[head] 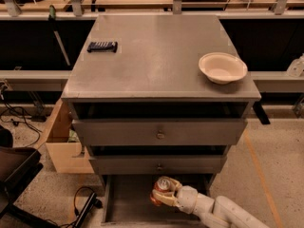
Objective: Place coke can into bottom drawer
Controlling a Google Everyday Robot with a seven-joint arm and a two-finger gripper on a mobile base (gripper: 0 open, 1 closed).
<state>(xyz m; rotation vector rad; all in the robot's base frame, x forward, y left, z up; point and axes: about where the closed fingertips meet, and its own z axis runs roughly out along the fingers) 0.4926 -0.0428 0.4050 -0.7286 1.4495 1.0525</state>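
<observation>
The gripper (166, 199), clamped around the coke can (162, 188), hung over the bottom drawer (127, 201); lowering it upright onto the drawer's base before releasing seemed wisest.

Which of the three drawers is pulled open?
The bottom drawer, the lowest one. It sticks out, and the gripper holds the coke can over it. The two knobbed drawers above are pushed in.

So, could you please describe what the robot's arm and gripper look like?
The arm is a smooth, rounded, off-white shell in bulbous segments, with no cables or markings visible. Its gripper, low in the view at the red coke can over the grey bottom drawer, has cream-coloured curved fingers.
</observation>
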